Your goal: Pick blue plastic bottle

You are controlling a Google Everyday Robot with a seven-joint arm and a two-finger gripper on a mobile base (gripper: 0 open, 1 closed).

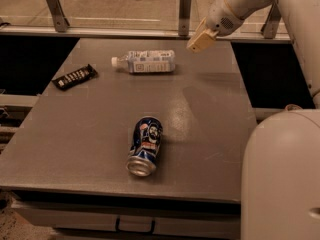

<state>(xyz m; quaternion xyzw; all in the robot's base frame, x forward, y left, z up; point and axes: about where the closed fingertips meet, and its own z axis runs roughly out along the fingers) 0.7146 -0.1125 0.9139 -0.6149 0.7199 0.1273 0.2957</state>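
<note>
The blue plastic bottle (146, 61) lies on its side at the far middle of the grey table (210, 129), white cap pointing left, pale printed label facing up. My gripper (199, 42) hangs above the table's far right part, to the right of the bottle's base and a little higher, apart from it. Nothing is in the gripper.
A dark blue drink can (145, 145) with a face printed on it lies on its side near the front middle. A flat black snack bar wrapper (75, 76) lies at the far left. A railing with metal posts (184, 11) runs behind the table. My white base (280, 179) fills the lower right.
</note>
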